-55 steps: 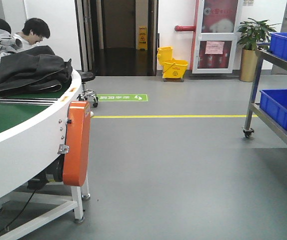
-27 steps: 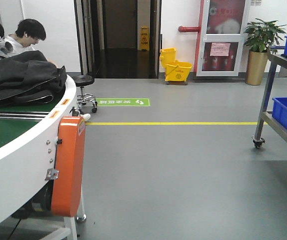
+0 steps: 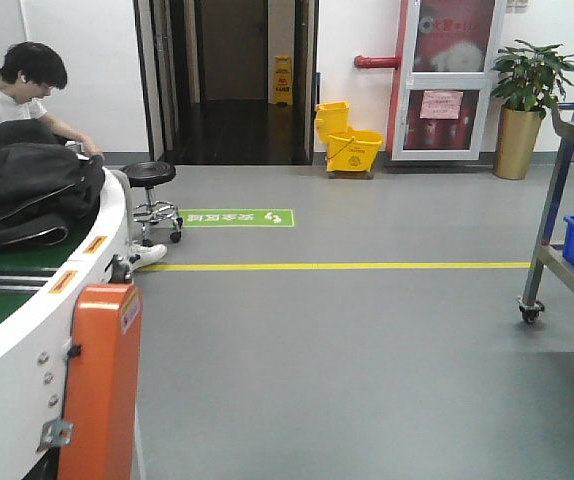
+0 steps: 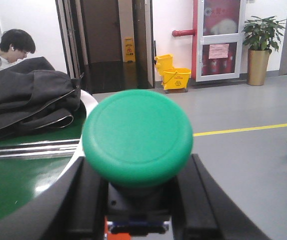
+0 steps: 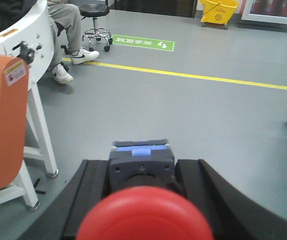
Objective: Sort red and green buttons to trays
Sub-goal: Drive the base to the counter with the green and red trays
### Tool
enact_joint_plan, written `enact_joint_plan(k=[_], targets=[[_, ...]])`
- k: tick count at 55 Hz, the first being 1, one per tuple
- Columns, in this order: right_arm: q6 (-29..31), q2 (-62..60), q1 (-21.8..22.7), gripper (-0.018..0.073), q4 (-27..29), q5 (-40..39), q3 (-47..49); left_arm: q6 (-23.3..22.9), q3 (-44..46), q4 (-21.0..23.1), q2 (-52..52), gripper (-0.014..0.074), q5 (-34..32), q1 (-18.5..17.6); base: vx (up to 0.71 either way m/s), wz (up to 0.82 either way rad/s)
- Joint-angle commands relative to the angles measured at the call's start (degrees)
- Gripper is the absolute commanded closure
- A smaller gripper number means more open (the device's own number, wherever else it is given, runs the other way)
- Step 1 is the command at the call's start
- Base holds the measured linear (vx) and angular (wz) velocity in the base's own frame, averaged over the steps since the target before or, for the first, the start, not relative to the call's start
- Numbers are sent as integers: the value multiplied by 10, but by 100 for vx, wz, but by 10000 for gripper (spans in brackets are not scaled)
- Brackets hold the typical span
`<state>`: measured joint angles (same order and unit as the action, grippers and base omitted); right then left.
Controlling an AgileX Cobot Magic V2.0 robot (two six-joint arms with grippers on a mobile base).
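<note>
Orange guard is sliding leftward in the front view; left pincer is clenching green button, right pincer red button; travel jolts could shake either loose.

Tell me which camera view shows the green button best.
The left wrist view: the green button fills the frame, cap and dark body clamped in the left gripper. The front-facing view shows none of it. The right wrist view shows only the red button in the right gripper.

Matte black fingers, ribbed, angular
</note>
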<state>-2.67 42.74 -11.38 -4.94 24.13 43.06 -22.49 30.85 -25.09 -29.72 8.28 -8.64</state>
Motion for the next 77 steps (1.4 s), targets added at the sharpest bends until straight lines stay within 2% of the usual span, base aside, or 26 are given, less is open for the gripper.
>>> enact_joint_plan(k=[1, 27, 77], targets=[[-1, -3, 1, 568, -4, -53, 17, -5, 17, 0, -2, 594, -48, -3, 44, -7], [-1, -3, 1, 568, -4, -53, 17, -5, 17, 0, -2, 594, -48, -3, 43, -21], [-1, -3, 1, 568, -4, -53, 17, -5, 17, 0, -2, 594, -47, -3, 40, -40]])
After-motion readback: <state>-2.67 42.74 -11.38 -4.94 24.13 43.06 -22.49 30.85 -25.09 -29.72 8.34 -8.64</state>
